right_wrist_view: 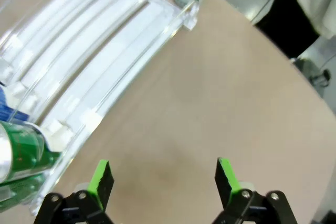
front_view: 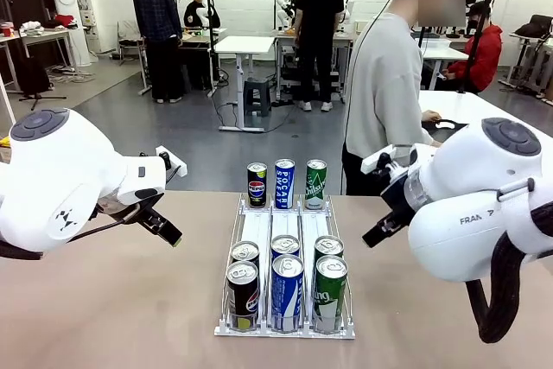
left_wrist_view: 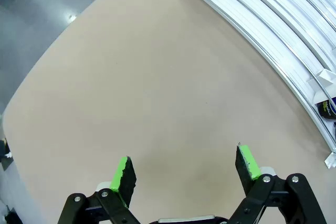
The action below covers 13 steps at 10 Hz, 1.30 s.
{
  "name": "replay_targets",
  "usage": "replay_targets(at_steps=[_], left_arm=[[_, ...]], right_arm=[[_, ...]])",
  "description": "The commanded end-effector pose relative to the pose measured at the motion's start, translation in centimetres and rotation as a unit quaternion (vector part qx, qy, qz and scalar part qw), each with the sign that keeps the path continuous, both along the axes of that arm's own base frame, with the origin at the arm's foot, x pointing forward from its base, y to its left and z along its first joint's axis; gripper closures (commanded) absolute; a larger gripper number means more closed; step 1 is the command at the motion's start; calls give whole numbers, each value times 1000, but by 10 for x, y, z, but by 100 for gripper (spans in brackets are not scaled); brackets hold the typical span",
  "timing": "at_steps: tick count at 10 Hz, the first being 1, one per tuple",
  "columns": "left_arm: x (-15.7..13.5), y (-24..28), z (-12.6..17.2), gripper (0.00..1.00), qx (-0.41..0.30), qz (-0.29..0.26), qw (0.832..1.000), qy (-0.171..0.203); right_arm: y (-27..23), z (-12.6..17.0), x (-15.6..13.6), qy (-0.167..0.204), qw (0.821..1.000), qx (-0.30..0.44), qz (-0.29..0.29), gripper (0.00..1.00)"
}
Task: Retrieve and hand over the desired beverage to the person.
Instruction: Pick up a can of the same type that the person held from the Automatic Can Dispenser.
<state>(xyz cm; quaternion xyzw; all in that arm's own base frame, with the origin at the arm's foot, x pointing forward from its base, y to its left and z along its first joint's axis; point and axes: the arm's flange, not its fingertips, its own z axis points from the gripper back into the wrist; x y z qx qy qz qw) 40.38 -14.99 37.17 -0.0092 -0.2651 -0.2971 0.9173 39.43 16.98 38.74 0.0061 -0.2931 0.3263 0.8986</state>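
Note:
A clear three-lane rack (front_view: 259, 231) stands mid-table with black Pepsi cans (front_view: 243, 294), blue Pocari cans (front_view: 287, 291) and green cans (front_view: 329, 293) at its near end. One can of each kind (front_view: 284, 183) stands at the far end. The person (front_view: 384, 84), in a light grey sweatshirt, stands at the far side, right of the rack. My left gripper (left_wrist_view: 184, 163) hovers open over bare table left of the rack (left_wrist_view: 262, 30). My right gripper (right_wrist_view: 163, 174) hovers open to the right of the rack (right_wrist_view: 105, 77), beside a green can (right_wrist_view: 21, 156).
The white left arm (front_view: 60, 179) and right arm (front_view: 475, 205) flank the rack, above the brown table (front_view: 130, 300). Beyond the far edge, other people stand at white tables (front_view: 246, 45) on a grey floor.

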Motion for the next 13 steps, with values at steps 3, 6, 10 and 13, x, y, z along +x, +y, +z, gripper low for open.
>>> replay_targets(at_steps=[3,6,10,13], left_arm=[[-24,6,140,0,9,-26,999,-33],[-56,4,243,0,37,-29,996,-74],[-69,8,265,0,21,-30,996,-79],[-50,35,266,0,-72,-73,995,19]], right_arm=[[-12,161,-95,-87,996,-31,-15,0],[-13,245,-127,-121,989,-82,-34,0],[-21,258,-144,-125,990,-66,-25,0],[-57,249,-113,-30,998,49,37,0]])
